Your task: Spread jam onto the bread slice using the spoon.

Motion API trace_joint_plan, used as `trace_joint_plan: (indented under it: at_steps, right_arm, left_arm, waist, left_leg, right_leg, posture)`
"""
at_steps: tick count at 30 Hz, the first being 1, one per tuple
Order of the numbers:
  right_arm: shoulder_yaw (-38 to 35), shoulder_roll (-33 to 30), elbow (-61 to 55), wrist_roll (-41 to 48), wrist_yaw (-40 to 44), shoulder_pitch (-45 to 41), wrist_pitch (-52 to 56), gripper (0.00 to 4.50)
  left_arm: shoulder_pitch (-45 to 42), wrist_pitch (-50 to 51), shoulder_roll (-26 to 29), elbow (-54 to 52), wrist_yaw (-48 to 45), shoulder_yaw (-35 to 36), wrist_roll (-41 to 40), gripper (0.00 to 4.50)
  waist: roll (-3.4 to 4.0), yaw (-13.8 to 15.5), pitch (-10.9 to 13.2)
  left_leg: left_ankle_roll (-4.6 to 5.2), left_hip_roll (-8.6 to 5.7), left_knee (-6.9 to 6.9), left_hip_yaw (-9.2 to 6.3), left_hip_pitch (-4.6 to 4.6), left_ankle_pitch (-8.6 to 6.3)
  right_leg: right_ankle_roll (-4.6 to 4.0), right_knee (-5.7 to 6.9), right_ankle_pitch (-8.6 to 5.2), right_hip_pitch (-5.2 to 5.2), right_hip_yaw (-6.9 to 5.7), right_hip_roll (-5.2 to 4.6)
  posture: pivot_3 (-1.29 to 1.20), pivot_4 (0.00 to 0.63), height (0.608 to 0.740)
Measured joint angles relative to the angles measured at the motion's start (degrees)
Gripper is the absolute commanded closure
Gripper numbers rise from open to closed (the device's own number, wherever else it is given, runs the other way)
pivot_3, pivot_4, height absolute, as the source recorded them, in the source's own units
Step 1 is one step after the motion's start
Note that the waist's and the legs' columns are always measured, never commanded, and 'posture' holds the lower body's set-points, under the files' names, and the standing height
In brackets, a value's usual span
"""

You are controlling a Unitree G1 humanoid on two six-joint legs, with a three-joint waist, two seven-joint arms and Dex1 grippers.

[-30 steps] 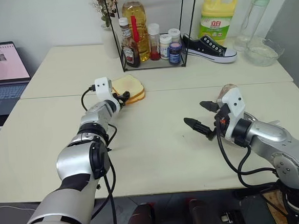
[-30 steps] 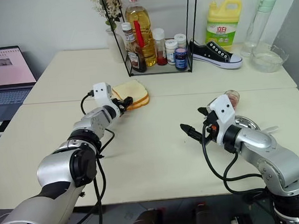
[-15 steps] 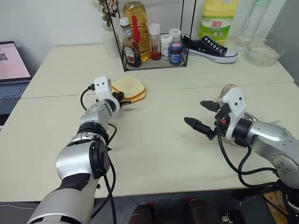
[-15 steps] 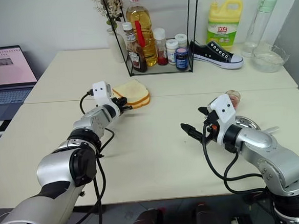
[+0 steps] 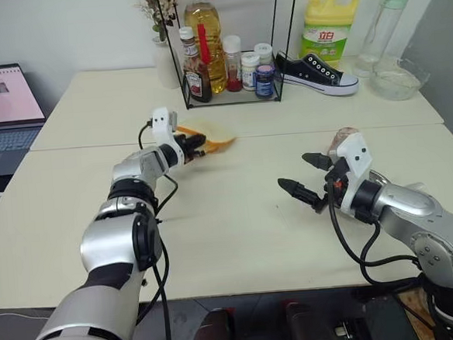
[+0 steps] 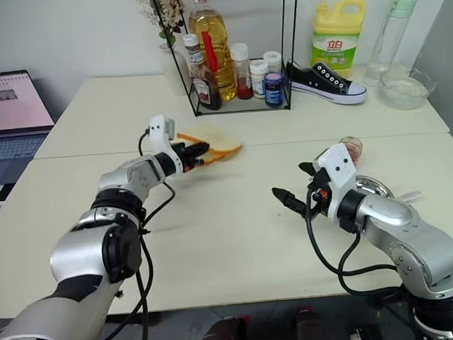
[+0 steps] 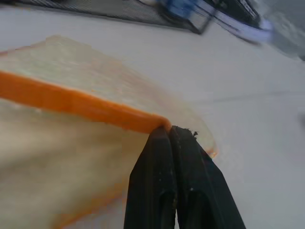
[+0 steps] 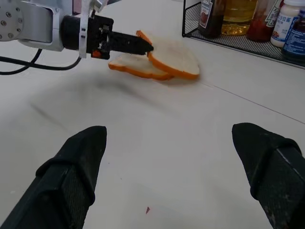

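The desk [image 5: 239, 239] was seen bare ahead of the right pincer [image 5: 298, 176], whose jaws were spread wide and empty. A bread slice [image 8: 174, 58] was pinched at its crust by the closed left pincer [image 8: 138, 46], apparently for peeling off the slice [image 8: 133, 67] beneath.

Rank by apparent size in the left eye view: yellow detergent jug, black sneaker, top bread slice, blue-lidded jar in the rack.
1. Yellow detergent jug and black sneaker: look about alike, so no ranking between them.
2. Top bread slice: smaller, lifted at one edge, partly hidden by the left pincer.
3. Blue-lidded jar: clearly smallest.
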Motion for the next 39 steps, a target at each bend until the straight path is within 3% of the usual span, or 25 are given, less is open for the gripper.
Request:
trace_joint_plan:
  at_steps: [9, 13, 16, 21, 24, 32, 36, 39]
  right_arm:
    - [-0.8, -4.1, -1.5, 3.3, 3.7, 2.3, 1.0, 0.0]
    - [-0.7, -4.8, -1.7, 4.3, 4.8, 2.5, 1.2, 0.0]
    - [-0.8, -5.3, -2.1, 5.0, 5.2, 3.0, 1.3, 0.0]
    - [-0.7, -5.9, -2.2, 6.0, 5.8, 3.6, 1.3, 0.0]
    - [-0.7, -6.1, -2.2, 6.0, 6.0, 4.1, 1.3, 0.0]
    - [-0.6, -6.2, -2.2, 5.9, 6.0, 4.4, 1.1, 0.0]
    - [-1.2, -6.8, -2.9, 6.1, 6.0, 6.7, 1.2, 0.0]
    - [-6.2, -8.4, -3.8, 7.1, 5.7, 10.2, 1.9, 0.0]
  left_arm:
    - [30.6, 35.7, 3.8, -55.5, -4.3, -8.2, -13.1, 4.48]
    - [35.5, 44.7, 6.3, -66.1, -4.5, -8.3, -19.7, 4.48]
    - [39.7, 49.7, 12.5, -72.2, -7.4, -8.3, -25.2, 4.48]
    - [41.5, 47.0, 15.4, -72.0, -7.4, -9.9, -26.1, 4.48]
    - [41.5, 43.4, 15.4, -69.2, -6.5, -11.2, -25.1, 3.88]
    - [40.6, 37.7, 14.0, -66.4, -5.5, -13.6, -24.4, 1.37]
    - [41.0, 38.3, 17.0, -66.7, -7.0, -13.2, -26.7, 0.12]
    - [43.3, 41.7, 24.1, -68.5, -8.1, -9.9, -28.8, 0.05]
  waist:
    - [0.14, -0.5, -0.1]
    - [0.14, 0.2, -0.1]
    - [0.16, 0.2, -0.1]
    - [0.17, 0.7, -0.1]
    - [0.16, 0.7, -0.1]
    - [0.18, 0.7, -0.2]
    - [0.19, 0.5, -0.2]
    - [0.19, 0.1, -0.2]
  left_leg:
    - [0.0, 0.13, 0.01, -0.15, 0.02, -0.01]
    - [0.0, 0.14, 0.05, -0.21, 0.02, 0.0]
    - [0.01, 0.13, 0.02, -0.18, 0.05, -0.01]
    - [0.01, 0.11, 0.04, -0.21, 0.12, -0.01]
    - [0.01, 0.1, 0.04, -0.21, 0.12, -0.01]
    - [0.02, 0.11, 0.02, -0.22, 0.2, -0.01]
    - [0.02, 0.13, -0.02, -0.22, 0.29, -0.02]
    - [0.03, 0.17, -0.12, -0.18, 0.32, -0.02]
  right_leg:
    - [-0.03, -0.04, 0.0, 0.06, 0.19, -0.11]
    - [-0.04, 0.0, 0.01, 0.09, 0.11, -0.09]
    - [-0.04, -0.04, 0.01, 0.1, 0.14, -0.1]
    - [-0.04, -0.1, 0.01, 0.26, 0.09, -0.11]
    - [-0.04, -0.14, 0.01, 0.28, 0.09, -0.12]
    - [-0.04, -0.14, 0.01, 0.35, 0.08, -0.12]
    - [-0.04, -0.15, 0.01, 0.4, 0.08, -0.11]
    - [-0.06, -0.15, -0.01, 0.36, 0.14, -0.09]
  posture:
    - [0.0, 0.15, 0.74]
    - [0.0, 0.15, 0.74]
    - [0.0, 0.15, 0.74]
    - [0.0, 0.15, 0.74]
    - [0.0, 0.15, 0.74]
    - [0.0, 0.15, 0.74]
    - [0.0, 0.15, 0.74]
    - [0.0, 0.15, 0.74]
